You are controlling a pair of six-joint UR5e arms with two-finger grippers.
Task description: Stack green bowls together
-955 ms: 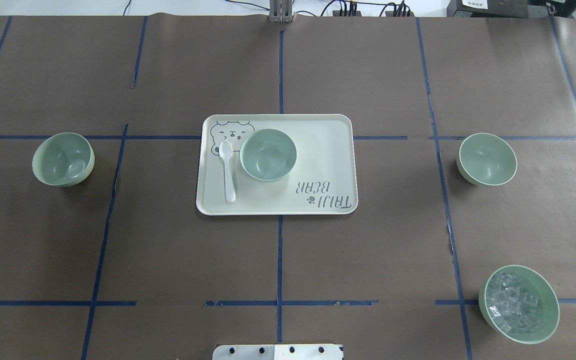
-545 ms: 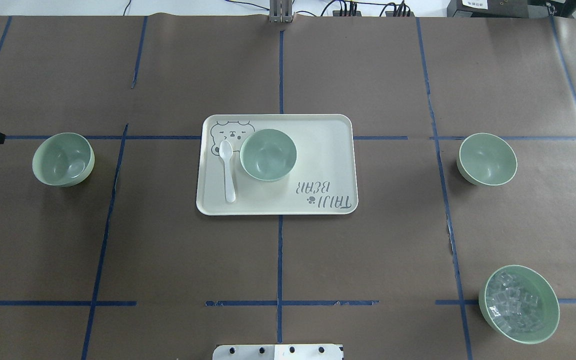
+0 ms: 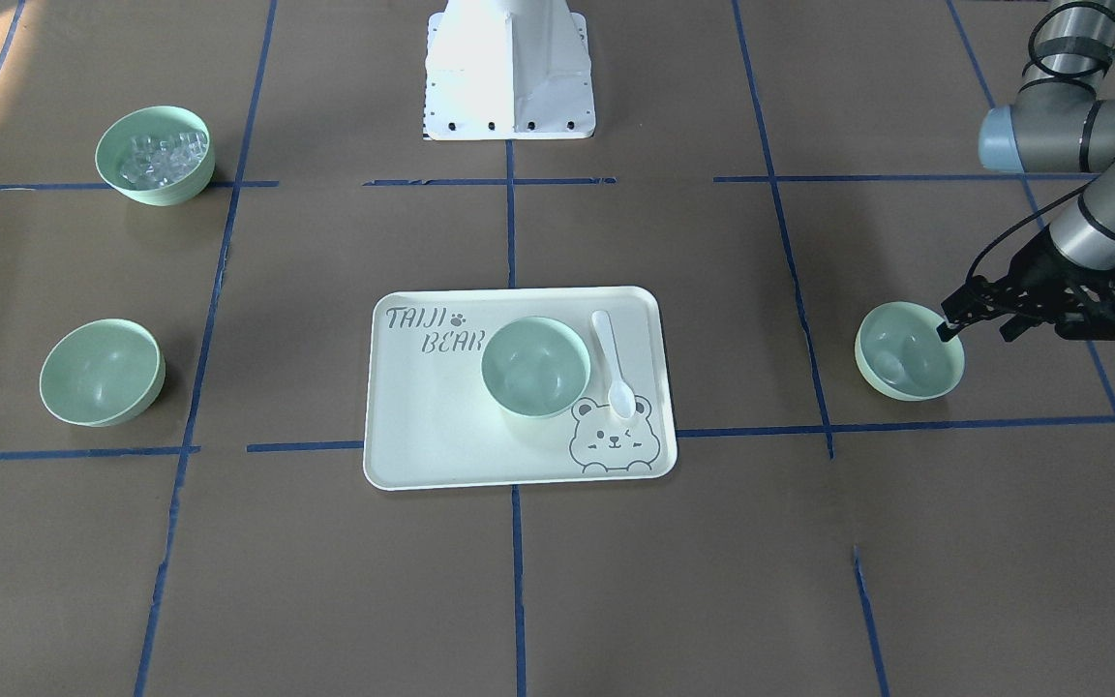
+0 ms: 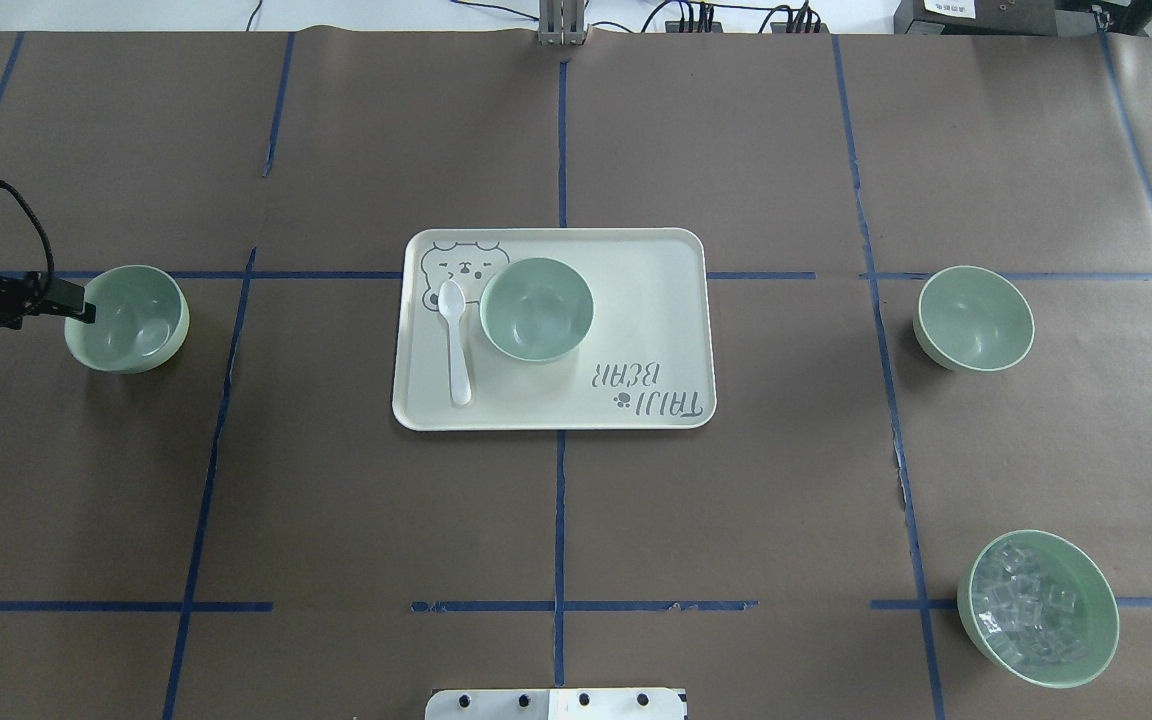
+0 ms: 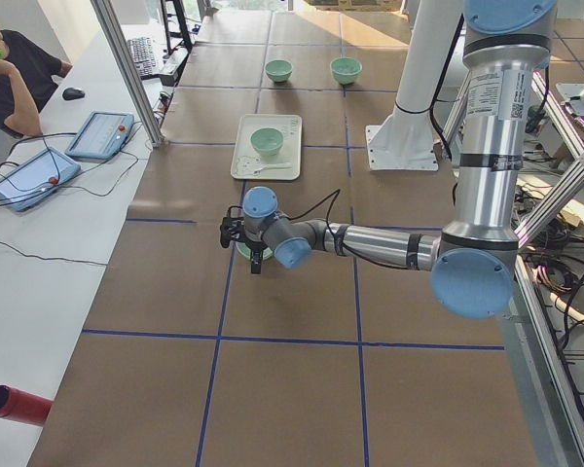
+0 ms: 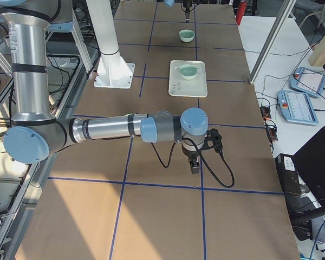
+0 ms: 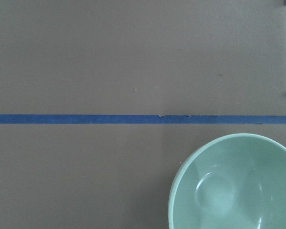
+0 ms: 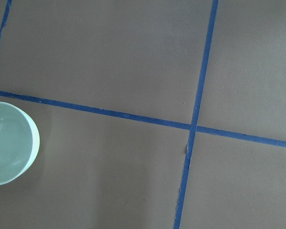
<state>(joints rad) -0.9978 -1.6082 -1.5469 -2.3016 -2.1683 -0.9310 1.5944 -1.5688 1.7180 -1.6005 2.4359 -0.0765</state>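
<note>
Three empty pale green bowls are apart from each other. One (image 4: 126,318) sits at the left and also shows in the left wrist view (image 7: 233,183). One (image 4: 536,308) stands on the cream tray (image 4: 636,300). One (image 4: 974,318) sits at the right. My left gripper (image 4: 76,306) is at the outer rim of the left bowl (image 3: 909,350). It looks open and empty in the front view (image 3: 976,329). My right gripper (image 6: 195,162) shows only in the exterior right view, over the right part of the table, so I cannot tell its state.
A fourth green bowl with clear cubes (image 4: 1038,608) stands at the near right. A white spoon (image 4: 455,340) lies on the tray, left of the middle bowl. The robot base plate (image 4: 556,704) is at the near edge. Operators' tablets lie on the far side.
My left arm has come in from the left edge and reached the outer rim of the left bowl. The bowls, tray and spoon have not moved.
</note>
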